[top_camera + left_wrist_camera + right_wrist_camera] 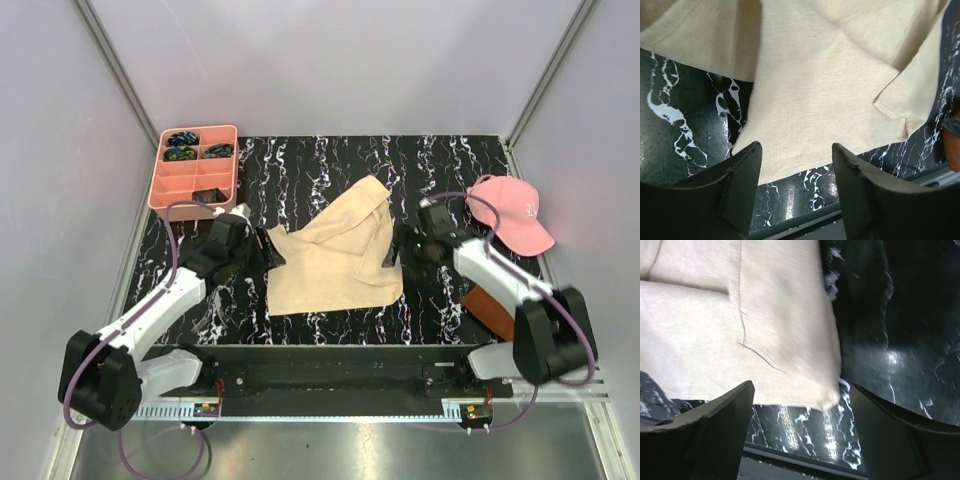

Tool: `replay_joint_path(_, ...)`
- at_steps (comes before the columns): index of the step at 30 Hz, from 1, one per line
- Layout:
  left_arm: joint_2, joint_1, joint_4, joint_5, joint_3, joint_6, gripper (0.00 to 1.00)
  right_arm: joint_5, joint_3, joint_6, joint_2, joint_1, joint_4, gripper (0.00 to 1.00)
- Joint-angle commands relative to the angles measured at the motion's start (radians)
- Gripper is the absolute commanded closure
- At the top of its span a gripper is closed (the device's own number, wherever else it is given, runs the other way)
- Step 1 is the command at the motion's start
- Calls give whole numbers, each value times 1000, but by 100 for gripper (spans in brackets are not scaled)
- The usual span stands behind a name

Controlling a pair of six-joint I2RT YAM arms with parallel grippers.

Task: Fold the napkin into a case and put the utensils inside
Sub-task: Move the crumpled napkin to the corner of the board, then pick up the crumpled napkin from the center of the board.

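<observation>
The napkin (pixel 335 255) is only half folded, no case yet. The left end effector (pixel 271 249) and right end effector (pixel 394 252) are spread, holding nothing.

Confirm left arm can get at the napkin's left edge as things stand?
Likely yes: the left gripper sits open right at the left edge of the napkin, with nothing in between.

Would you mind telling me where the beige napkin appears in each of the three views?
Top external: napkin at centre frame, partly folded.
Left wrist: napkin fills the upper frame.
Right wrist: napkin in the upper left.
Shared landmark: the black marbled tabletop beneath it.
</observation>
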Motion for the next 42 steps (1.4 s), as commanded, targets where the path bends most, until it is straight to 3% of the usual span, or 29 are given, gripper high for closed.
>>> replay_joint_path(1,-72,-65,-51,-193,36,8,42,102,191,-87,153,140,23,22)
replay_joint_path(3,-62,-69,-42,-200,55,-12,49,210,292,-95,248,185,-21,26)
replay_joint_path(6,43,-71,51,-74,99,-20,64,263,410,-93,381,232,-102,44)
replay_joint_path(10,336,-80,96,44,225,-52,78,361,486,-75,518,321,-158,44)
replay_joint_path(20,599,-100,146,-19,329,-94,87,456,485,-29,580,421,-164,46)
replay_joint_path(24,636,-100,177,-28,305,-115,90,462,475,-24,586,421,-166,63)
replay_joint_path(30,652,-92,157,-71,321,-98,91,513,468,2,488,416,-182,77)
replay_joint_path(34,675,-63,128,-81,360,-75,91,492,400,41,313,349,-181,99)
replay_joint_path(41,724,-7,65,-115,464,-29,92,438,69,104,29,36,-135,100)
replay_joint_path(42,737,-7,48,-115,482,-23,92,421,51,114,-21,22,-133,95)
